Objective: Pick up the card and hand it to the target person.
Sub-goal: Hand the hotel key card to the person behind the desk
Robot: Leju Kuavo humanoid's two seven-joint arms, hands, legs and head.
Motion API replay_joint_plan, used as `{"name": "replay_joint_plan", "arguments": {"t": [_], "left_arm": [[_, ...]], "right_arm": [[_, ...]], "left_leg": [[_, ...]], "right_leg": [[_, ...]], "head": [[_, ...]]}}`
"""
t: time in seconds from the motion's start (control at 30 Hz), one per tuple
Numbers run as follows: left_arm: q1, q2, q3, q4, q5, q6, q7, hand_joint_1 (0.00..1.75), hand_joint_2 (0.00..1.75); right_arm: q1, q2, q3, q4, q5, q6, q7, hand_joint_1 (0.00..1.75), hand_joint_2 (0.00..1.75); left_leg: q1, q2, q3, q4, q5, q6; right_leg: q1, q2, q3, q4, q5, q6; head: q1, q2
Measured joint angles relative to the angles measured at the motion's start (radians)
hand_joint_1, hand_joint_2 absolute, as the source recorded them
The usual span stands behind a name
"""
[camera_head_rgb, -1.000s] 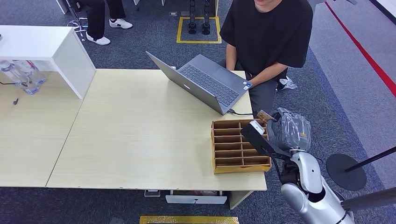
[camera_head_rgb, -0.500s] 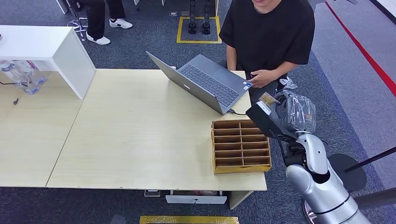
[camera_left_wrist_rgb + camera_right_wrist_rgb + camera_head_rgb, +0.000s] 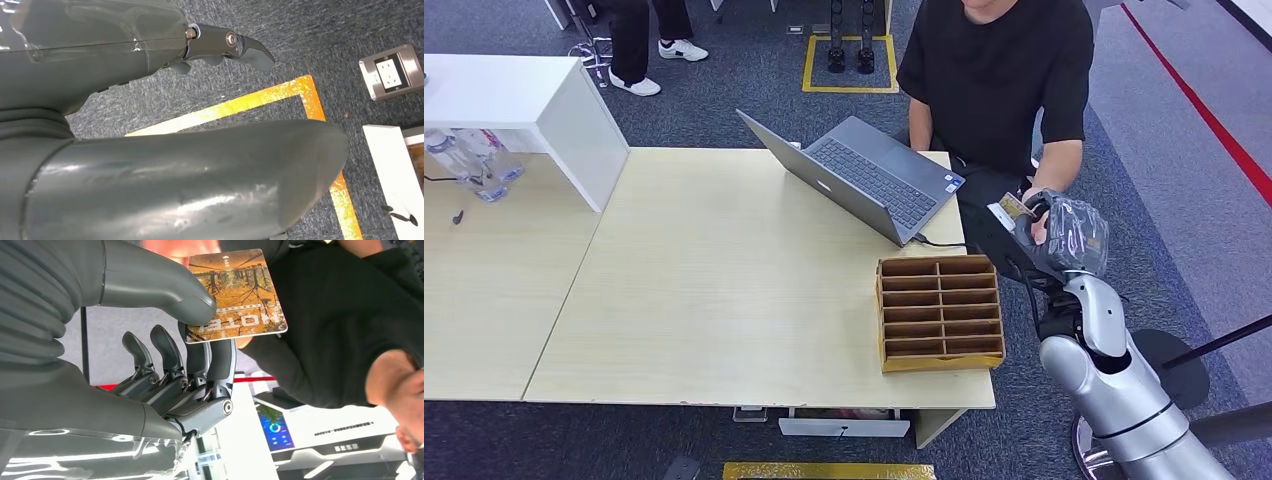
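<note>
While the right hand fingers pinch it, the card shows autumn trees.

Card printed with orange-gold autumn trees, white edge. Grey thumb, darker fingers. Pale wood counter, brown organiser, grey laptop, black shirt.

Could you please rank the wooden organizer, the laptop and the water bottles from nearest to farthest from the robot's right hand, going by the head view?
From the right hand, which holds the card:
1. Wooden organizer, at the table's right edge, just beside the arm.
2. Laptop, at the far side, before the person.
3. Water bottles, far left.
</note>
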Motion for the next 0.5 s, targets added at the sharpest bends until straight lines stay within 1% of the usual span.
{"name": "replay_joint_plan", "arguments": {"t": [0.1, 0.23, 0.27, 0.3, 0.33, 0.37, 0.4, 0.43, 0.47, 0.5], "left_arm": [[-0.002, -0.001, -0.008, 0.0, 0.0, 0.001, 0.001, 0.0, 0.0], [-0.003, -0.001, -0.011, 0.0, 0.0, 0.002, 0.001, 0.0, 0.0], [-0.003, -0.001, -0.012, 0.0, 0.0, 0.002, 0.001, 0.0, 0.0], [-0.003, -0.002, -0.013, 0.0, 0.0, 0.002, 0.001, 0.0, 0.0], [-0.004, -0.002, -0.015, 0.0, 0.0, 0.002, 0.002, 0.0, 0.0], [-0.004, -0.002, -0.016, 0.0, 0.0, 0.002, 0.002, 0.0, 0.0], [-0.004, -0.002, -0.016, 0.0, 0.0, 0.001, 0.002, 0.0, 0.0], [-0.004, -0.002, -0.016, 0.0, 0.0, 0.001, 0.002, 0.0, 0.0], [-0.004, -0.002, -0.017, 0.0, 0.0, 0.001, 0.003, 0.0, 0.0], [-0.004, -0.002, -0.018, 0.0, 0.0, 0.001, 0.003, 0.0, 0.0]], "right_arm": [[-0.002, -0.001, 0.0, 0.031, 0.0, -0.03, 0.002, 1.37, 1.75], [-0.001, -0.003, 0.0, 0.051, 0.016, -0.045, 0.002, 1.34, 1.75], [-0.001, -0.005, 0.0, 0.055, 0.022, -0.046, 0.003, 1.28, 1.75], [-0.001, -0.007, 0.0, 0.059, 0.029, -0.046, 0.004, 1.06, 1.75], [-0.001, -0.008, 0.0, 0.062, 0.036, -0.045, 0.005, 0.8, 1.75], [-0.001, -0.009, 0.0, 0.066, 0.045, -0.043, 0.006, 0.48, 1.75], [-0.001, -0.01, 0.0, 0.069, 0.054, -0.04, 0.006, 0.2, 1.75], [-0.001, -0.01, 0.0, 0.073, 0.064, -0.035, 0.007, 0.08, 1.75], [-0.001, -0.01, 0.0, 0.076, 0.073, -0.03, 0.007, 0.01, 1.75], [0.0, -0.011, 0.0, 0.079, 0.081, -0.025, 0.007, 0.0, 1.75]], "left_leg": [[0.0, 0.0, 0.0, 0.0, 0.0, 0.0], [0.0, 0.0, 0.0, 0.0, 0.0, 0.0], [0.0, 0.0, 0.0, 0.0, 0.0, 0.0], [0.0, 0.0, 0.0, 0.0, 0.0, 0.0], [0.0, 0.0, 0.0, 0.0, 0.0, 0.0], [0.0, 0.0, 0.0, 0.0, 0.0, 0.0], [0.0, 0.0, 0.0, 0.0, 0.0, 0.0], [0.0, 0.0, 0.0, 0.0, 0.0, 0.0], [0.0, 0.0, 0.0, 0.0, 0.0, 0.0], [0.0, 0.0, 0.0, 0.0, 0.0, 0.0]], "right_leg": [[0.0, 0.0, 0.0, 0.0, 0.0, 0.0], [0.0, 0.0, 0.0, 0.0, 0.0, 0.0], [0.0, 0.0, 0.0, 0.0, 0.0, 0.0], [0.0, 0.0, 0.0, 0.0, 0.0, 0.0], [0.0, 0.0, 0.0, 0.0, 0.0, 0.0], [0.0, 0.0, 0.0, 0.0, 0.0, 0.0], [0.0, 0.0, 0.0, 0.0, 0.0, 0.0], [0.0, 0.0, 0.0, 0.0, 0.0, 0.0], [0.0, 0.0, 0.0, 0.0, 0.0, 0.0], [0.0, 0.0, 0.0, 0.0, 0.0, 0.0]], "head": [[0.0, 0.0], [0.0, 0.0], [0.0, 0.0], [0.0, 0.0], [0.0, 0.0], [0.0, 0.0], [0.0, 0.0], [0.0, 0.0], [0.0, 0.0], [0.0, 0.0]]}}
